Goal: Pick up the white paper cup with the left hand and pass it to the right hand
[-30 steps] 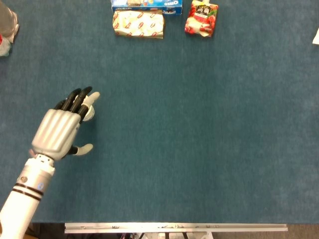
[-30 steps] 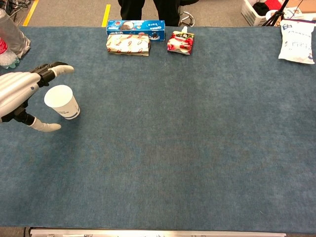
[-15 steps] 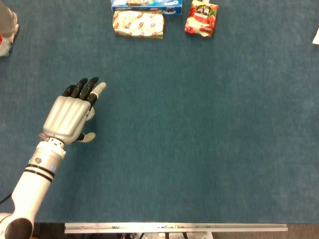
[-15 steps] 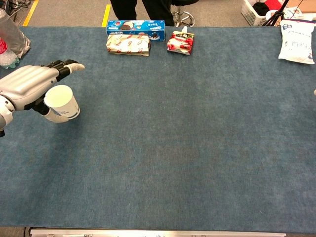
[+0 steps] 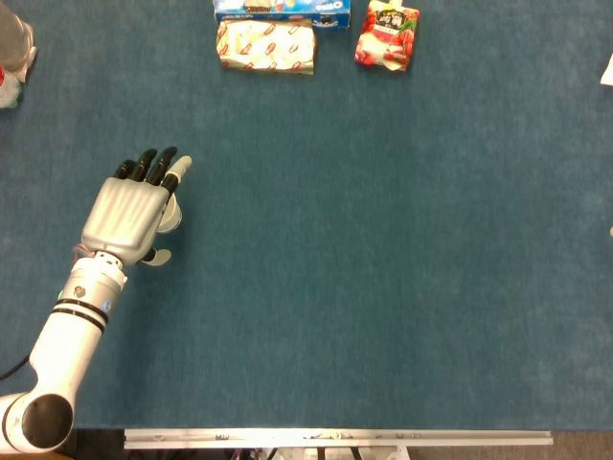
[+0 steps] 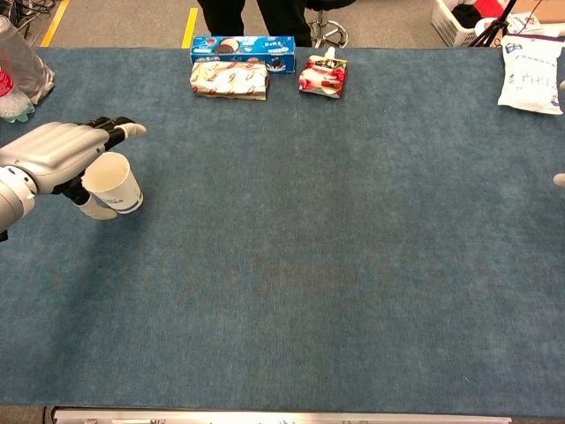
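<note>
Your left hand (image 6: 57, 150) has slid over the white paper cup (image 6: 113, 183) — fingers still extended, thumb at its side, not yet grasping, so close before lifting

Left hand (image 6: 55, 152) over cup (image 6: 115, 184); snack packs (image 6: 229, 79) behind.

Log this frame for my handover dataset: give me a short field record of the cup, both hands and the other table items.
cup: white paper cup, upright on the blue table, open top
left hand: left hand over and beside the cup, fingers extended; grip cannot be confirmed
right hand: only a sliver at the right edge, state unclear
far edge: biscuit box, patterned pack, red pouch
right corner: white bag
handover: not yet done
</note>
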{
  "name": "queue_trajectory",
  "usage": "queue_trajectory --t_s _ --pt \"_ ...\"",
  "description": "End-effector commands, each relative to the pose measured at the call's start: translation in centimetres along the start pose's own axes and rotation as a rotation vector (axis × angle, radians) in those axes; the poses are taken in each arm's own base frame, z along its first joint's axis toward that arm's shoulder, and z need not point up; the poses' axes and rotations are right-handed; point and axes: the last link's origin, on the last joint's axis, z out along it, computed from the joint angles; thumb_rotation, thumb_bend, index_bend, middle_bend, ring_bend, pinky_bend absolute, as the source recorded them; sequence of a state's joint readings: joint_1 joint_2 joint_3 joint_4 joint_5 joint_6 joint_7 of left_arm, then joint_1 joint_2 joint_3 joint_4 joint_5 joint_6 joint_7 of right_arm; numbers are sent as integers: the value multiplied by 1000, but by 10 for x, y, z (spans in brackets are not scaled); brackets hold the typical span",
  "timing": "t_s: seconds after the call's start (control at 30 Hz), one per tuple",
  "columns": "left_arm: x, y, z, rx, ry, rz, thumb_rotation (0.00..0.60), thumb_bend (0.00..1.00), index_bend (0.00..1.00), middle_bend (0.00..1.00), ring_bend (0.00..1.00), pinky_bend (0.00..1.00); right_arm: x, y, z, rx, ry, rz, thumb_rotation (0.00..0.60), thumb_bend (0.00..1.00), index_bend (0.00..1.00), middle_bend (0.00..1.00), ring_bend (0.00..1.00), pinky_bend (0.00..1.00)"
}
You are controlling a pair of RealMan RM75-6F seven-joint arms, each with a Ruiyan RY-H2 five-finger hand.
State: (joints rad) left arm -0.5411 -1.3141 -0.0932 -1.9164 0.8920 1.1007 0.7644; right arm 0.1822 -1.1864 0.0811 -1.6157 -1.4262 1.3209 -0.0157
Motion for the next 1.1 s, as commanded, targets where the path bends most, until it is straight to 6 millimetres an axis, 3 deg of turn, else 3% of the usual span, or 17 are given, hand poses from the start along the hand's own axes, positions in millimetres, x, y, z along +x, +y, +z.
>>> queue_trajectory --t_s 0.03,0.4,0.6,1.1 --pt "-2 0 4 10 -14 14 600 107 56 0 0 148 -1 1 -1 -3 -6 0 600 50 194 229 256 438" --pt "-6 0 13 48 -50 66 600 108 122 0 0 161 -6 3 -3 -15 -28 2 600 50 194 235 255 438" --pt "-5 0 15 54 -36 51 600 108 151 0 14 268 -8 3 -4 -14 -40 4 600 49 194 237 255 438" --pt "-3 -1 21 53 8 117 600 108 250 136 248 495 -12 1 -4 -16 -62 7 600 49 194 242 255 438"
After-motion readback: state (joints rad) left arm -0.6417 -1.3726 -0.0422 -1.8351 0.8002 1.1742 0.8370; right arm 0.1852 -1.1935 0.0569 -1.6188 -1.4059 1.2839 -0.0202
